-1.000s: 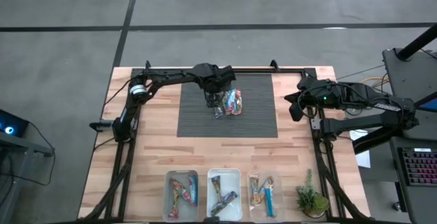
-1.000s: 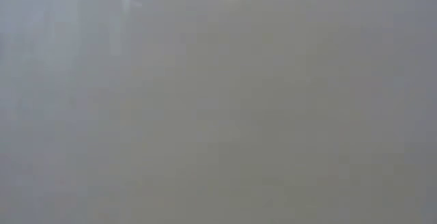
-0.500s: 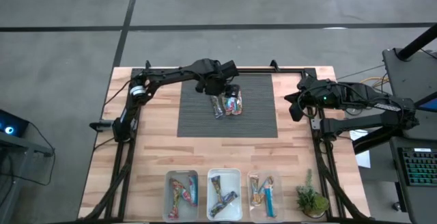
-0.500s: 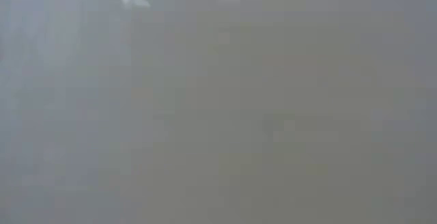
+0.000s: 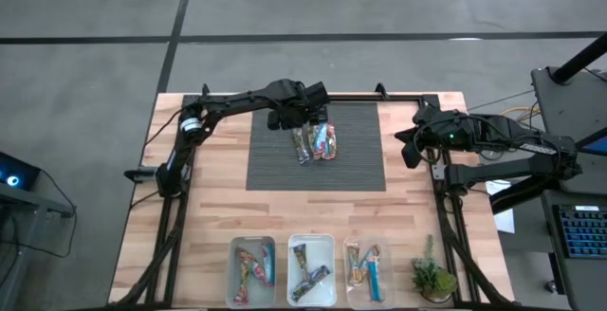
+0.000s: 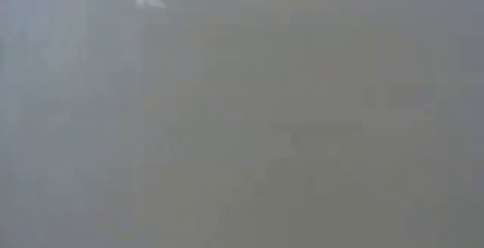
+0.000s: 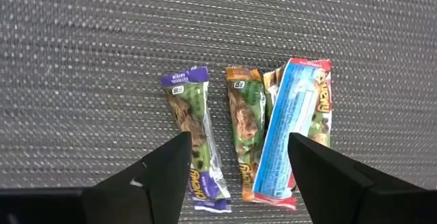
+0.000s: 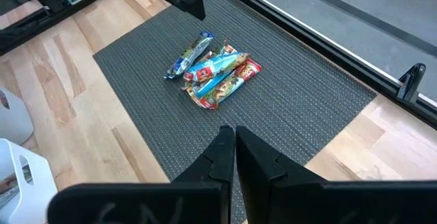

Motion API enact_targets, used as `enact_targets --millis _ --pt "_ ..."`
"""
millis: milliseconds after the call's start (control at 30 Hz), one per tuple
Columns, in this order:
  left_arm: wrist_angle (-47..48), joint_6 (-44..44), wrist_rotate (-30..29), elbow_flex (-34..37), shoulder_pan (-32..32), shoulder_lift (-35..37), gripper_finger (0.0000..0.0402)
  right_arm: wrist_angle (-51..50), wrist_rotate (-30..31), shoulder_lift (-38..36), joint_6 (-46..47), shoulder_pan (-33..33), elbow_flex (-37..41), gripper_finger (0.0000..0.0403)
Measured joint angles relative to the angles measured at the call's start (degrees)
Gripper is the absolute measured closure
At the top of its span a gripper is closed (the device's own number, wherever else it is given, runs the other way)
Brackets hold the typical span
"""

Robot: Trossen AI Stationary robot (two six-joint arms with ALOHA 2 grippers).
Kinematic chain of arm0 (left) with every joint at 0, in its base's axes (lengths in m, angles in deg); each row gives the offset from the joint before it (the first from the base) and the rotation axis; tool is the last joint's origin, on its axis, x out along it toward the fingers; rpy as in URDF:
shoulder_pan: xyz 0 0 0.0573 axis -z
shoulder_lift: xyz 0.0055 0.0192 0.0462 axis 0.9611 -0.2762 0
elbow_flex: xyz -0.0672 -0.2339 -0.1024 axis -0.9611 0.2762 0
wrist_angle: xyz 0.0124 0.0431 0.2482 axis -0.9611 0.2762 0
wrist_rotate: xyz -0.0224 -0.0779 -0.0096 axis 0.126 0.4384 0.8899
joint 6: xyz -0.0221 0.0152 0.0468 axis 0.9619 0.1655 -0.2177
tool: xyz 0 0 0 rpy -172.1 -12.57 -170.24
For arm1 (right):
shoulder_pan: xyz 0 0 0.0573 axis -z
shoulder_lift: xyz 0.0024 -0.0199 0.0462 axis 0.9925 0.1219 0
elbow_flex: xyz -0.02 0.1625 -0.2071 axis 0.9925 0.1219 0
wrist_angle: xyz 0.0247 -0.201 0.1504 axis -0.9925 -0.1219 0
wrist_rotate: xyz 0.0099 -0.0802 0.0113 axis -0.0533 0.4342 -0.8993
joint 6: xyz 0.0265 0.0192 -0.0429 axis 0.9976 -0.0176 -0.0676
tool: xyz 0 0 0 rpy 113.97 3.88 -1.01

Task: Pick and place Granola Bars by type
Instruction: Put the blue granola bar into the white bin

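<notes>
Left wrist view: the left gripper point(image 7: 235, 176), fingers spread wide and empty, hung over the granola bars point(image 7: 256, 138) clustered on the woven mat point(image 7: 82, 67), bars just ahead of its tips, apparently poised for picking; the right gripper point(image 8: 234, 157) waited closed, well apart.

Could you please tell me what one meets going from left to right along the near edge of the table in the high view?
Left clear bin holding granola bars → middle white bin holding granola bars → right clear bin holding granola bars → small green plant.
</notes>
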Motion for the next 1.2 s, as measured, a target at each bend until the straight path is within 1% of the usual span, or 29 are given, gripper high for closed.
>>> enact_targets --millis 100,233,367,633,800,900,1033,1200 --pt "0.0 2.6 -0.06 0.04 -0.06 0.01 0.0175 -0.01 0.0 -0.02 0.06 0.0 0.0 0.0394" --pt "-0.27 3.27 -0.1 0.56 -0.09 0.01 0.0175 0.01 0.0 0.01 0.11 0.0 0.0 0.0394" --pt "-0.19 6.1 -0.04 3.81 -0.17 0.01 0.0175 0.02 0.0 0.0 0.05 0.0 0.0 0.0394" --pt "-1.8 8.86 0.31 9.06 -0.17 0.01 0.0175 -0.01 0.0 -0.01 -0.04 0.0 0.0 0.0394" --pt "-8.41 8.29 0.65 11.4 -0.23 0.01 0.0175 -0.01 0.0 0.01 -0.04 0.01 0.0 0.0394" --pt "-11.94 6.62 1.94 13.06 -0.73 0.01 0.0175 -0.03 0.0 -0.02 -0.03 0.02 0.0 0.0394" --pt "-13.01 6.3 2.34 14.81 -1.63 0.01 0.0175 -0.1 -0.01 -0.01 -0.04 0.0 -0.01 0.0394" --pt "-12.94 6.87 2.48 15.06 -2.66 0.01 0.0175 -0.18 -0.01 0.0 -0.04 0.01 0.0 0.0394"
